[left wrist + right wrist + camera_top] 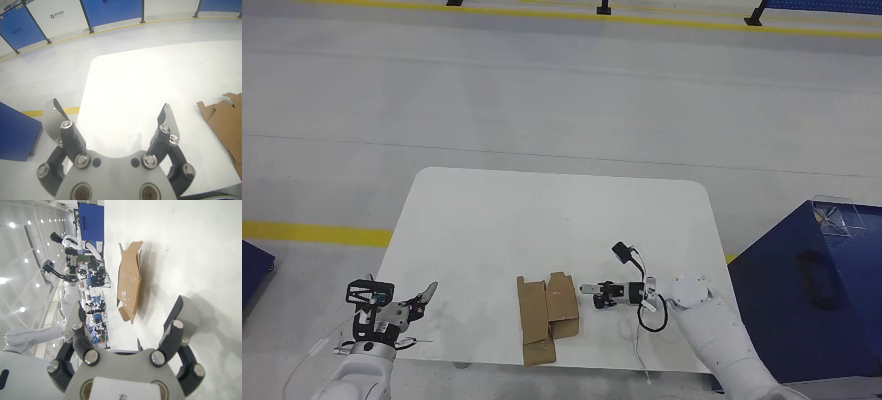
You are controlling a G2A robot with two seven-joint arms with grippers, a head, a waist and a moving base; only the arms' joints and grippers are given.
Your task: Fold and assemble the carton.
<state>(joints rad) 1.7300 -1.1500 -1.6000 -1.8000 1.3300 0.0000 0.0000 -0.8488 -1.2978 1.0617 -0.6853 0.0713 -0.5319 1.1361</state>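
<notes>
I've got the L gripper (110, 104) pointing fwd and slightly inward, fingers spread wide w/ nothing between them. R gripper (130, 304) is rolled onto its side, aimed across toward my L side, fingers likewise wide apart, empty.

Flattened brown cardboard carton (545, 318) is lying on the white rounded-corner table (542, 210), about mid-width, with its near end reaching the front edge. Left gripper (425, 297) is sitting over the table's front-left corner, well apart from the carton and to its left. Right gripper (590, 294) is hovering just beside the carton's right side, facing it, not touching. Big blue box-shaped cabinet (802, 300) is standing on the floor right of the table.
</notes>
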